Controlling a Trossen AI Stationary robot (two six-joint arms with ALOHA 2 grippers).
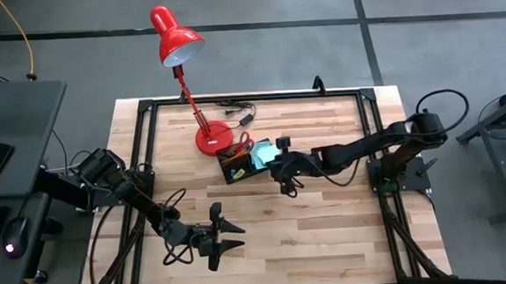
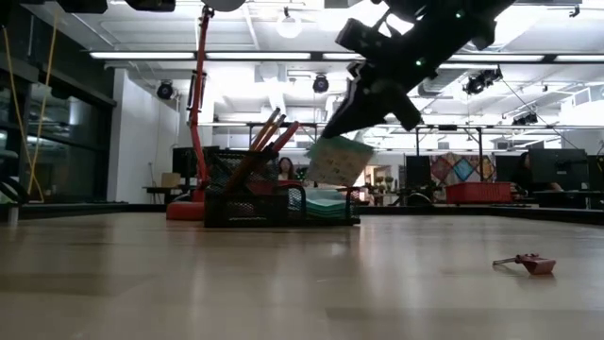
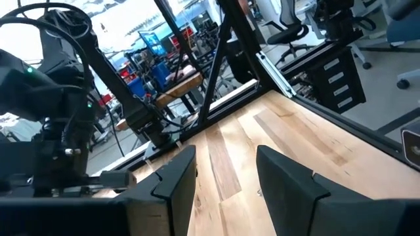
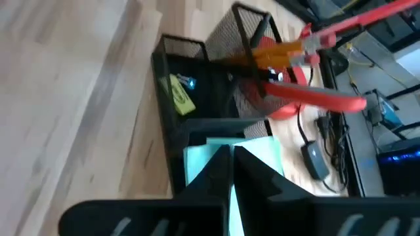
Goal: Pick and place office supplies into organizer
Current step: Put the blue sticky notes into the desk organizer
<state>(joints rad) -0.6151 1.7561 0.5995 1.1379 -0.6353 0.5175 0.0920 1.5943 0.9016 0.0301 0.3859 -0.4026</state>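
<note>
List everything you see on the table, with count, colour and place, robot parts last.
Organizer: one, black mesh, mid-table beside the lamp base.
Scissors: one pair, red handles, standing in the organizer.
Pencils: several, orange, upright in the organizer.
Sticky-note pads: two, teal, one held tilted above the organizer, one lying in it.
Small piece: one, yellow-green, in an organizer compartment.
Lamp: one, red, at the table's far edge.
Cable: one, black, behind the lamp.
Left tool: open, empty, at the near edge.
Right tool: shut on the held pad.

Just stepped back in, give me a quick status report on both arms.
Right gripper shut on teal sticky-note pad, over organizer. Left gripper open, empty, near table's front. Nothing in the way.
</note>
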